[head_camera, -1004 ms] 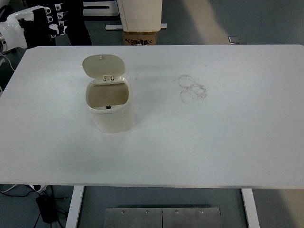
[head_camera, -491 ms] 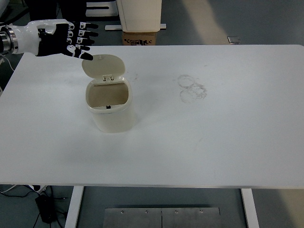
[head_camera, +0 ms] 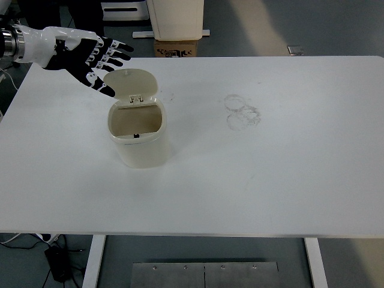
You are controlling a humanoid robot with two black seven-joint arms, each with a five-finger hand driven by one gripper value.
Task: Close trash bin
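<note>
One white table [head_camera: 270, 180] fills almost the whole head view, bare apart from a cluster of faint ring-shaped smudges [head_camera: 243, 111] right of its middle and a single small bin on its left half. That cream trash bin [head_camera: 139, 135] stands upright, well in from the near edge, its mouth open so the tan inside wall shows. Its rounded lid [head_camera: 131, 83] is tipped up and back on the hinge at the far rim, the pale underside facing the camera. Beyond the far edge of the table a cardboard box [head_camera: 177, 48] sits on the floor under a pale cabinet. The left hand [head_camera: 84, 55] reaches in from the upper left, black back showing, all five fingers spread and straight, holding nothing; its fingertips [head_camera: 107, 90] lie just beside the lid's left edge, and I cannot tell whether they are touching it or are a little short of it. The right arm is out of view. As for progress, I judge that the closing itself is not yet done: the lid stands fully up and the bin gapes. What is left is to bring the hand behind or over the lid, push it forward and down on its hinge, and seat it on the rim.
</note>
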